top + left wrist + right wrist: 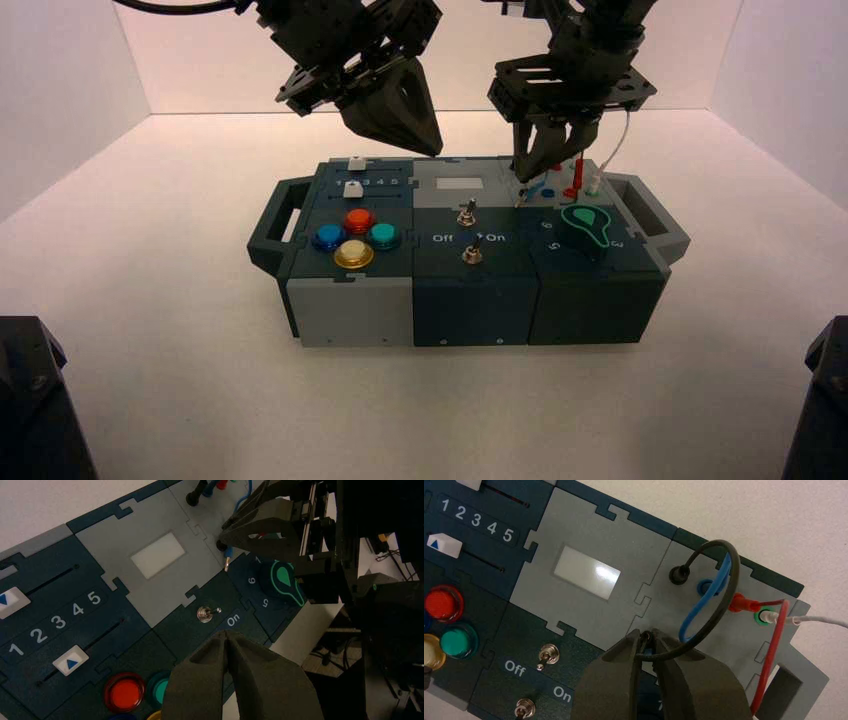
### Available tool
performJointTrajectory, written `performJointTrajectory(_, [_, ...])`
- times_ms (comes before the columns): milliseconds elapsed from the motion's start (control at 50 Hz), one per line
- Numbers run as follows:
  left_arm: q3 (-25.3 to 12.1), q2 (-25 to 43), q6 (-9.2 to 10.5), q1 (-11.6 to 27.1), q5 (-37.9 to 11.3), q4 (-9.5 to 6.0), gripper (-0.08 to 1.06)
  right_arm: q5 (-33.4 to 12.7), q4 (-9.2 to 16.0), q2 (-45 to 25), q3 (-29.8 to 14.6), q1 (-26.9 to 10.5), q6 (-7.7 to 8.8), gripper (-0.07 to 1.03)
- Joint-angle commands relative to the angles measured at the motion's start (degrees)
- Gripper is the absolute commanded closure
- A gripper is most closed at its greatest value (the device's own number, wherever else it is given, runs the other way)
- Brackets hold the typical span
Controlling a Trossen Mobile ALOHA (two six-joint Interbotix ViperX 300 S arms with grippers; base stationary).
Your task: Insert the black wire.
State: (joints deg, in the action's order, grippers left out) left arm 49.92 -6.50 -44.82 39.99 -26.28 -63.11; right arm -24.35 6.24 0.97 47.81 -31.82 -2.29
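1. Step in hand, as I read it: you've got the free end of the black wire (719, 587) pinched in the right gripper (647, 639), above the grey wire panel (724, 640) at the box's rear right.
2. Wire's other plug (679, 574) already sits in its socket; cable arches from there over the blue wire (704, 605) and down into your jaws.
3. Right jaws: nearly closed, clenched on the black plug end. The plug's pin can't be made out.
4. Next move, prob: line the plug up over an empty socket on that panel and push straight down. Which socket I can't tell.
5. Watch the blue wire and red wire (774, 645); both crowd close.
6. Left gripper (232, 642): jaws closed on nothing, hovering over the box's middle near the toggle switch (206, 613). Idle.
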Motion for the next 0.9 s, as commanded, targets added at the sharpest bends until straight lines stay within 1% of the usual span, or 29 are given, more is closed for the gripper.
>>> performJointTrajectory(20, [-1.23, -0.88, -0.09, -0.18, 0.00, -0.18, 1.01, -0.79, 0.09, -0.88, 1.41, 0.26, -0.09, 0.99])
performJointTrajectory(300, [-1.23, -0.88, -0.18, -0.18, -0.18, -0.18, 1.01, -1.14, 0.62, 0.44, 2.81, 0.26, -0.18, 0.99])
performJointTrajectory(660, [-1.05, -0.88, -0.18, -0.09, -0.35, -0.09, 1.01, -1.32, 0.97, 0.62, 3.43, 0.26, -0.26, 0.99])
performJointTrajectory(900, [-1.23, -0.97, -0.18, -0.18, -0.44, 0.00, 1.01, 0.09, 0.88, -0.70, 3.43, 0.26, -0.18, 0.99])
